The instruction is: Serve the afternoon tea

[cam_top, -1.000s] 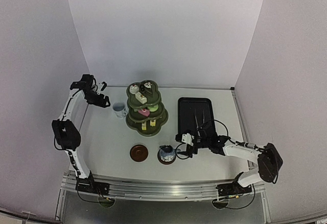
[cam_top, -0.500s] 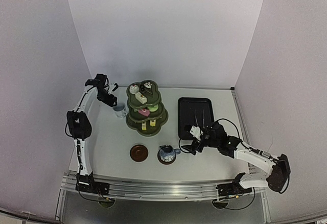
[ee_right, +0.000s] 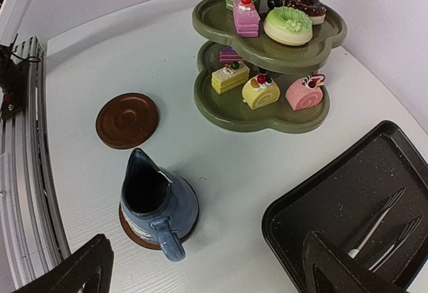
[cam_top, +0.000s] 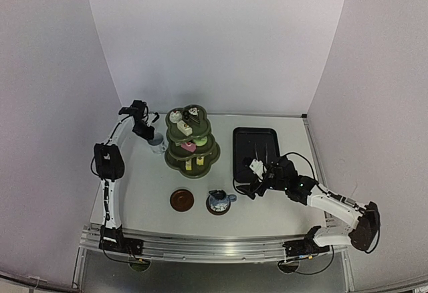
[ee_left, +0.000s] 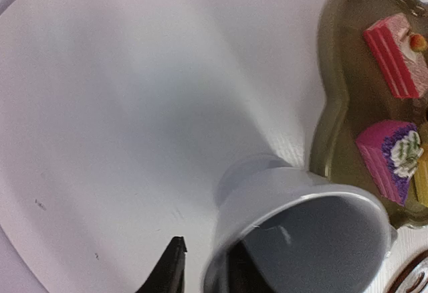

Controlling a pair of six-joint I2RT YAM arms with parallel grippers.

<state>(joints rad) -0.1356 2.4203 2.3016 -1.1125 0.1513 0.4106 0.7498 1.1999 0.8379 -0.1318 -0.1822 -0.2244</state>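
The dark green three-tier stand [cam_top: 192, 147] holds several small cakes [ee_right: 287, 25] on its tiers. The white cup [cam_top: 157, 144] stands on the table just left of it. My left gripper [cam_top: 150, 134] is at the cup. In the left wrist view [ee_left: 206, 247] one finger is inside the cup [ee_left: 294, 219] and the other is outside, with a gap to the rim. The small blue cup [cam_top: 218, 200] sits on a brown coaster [ee_right: 134, 229]. A second coaster [cam_top: 182, 200] is bare. My right gripper [cam_top: 249, 182] is open and empty [ee_right: 207, 266], between the blue cup [ee_right: 157, 203] and the tray.
A black rectangular tray [cam_top: 249, 138] lies right of the stand with two forks [ee_right: 378, 229] in it. The stand's bottom rim [ee_left: 328, 106] is close beside the white cup. White walls enclose the table on three sides.
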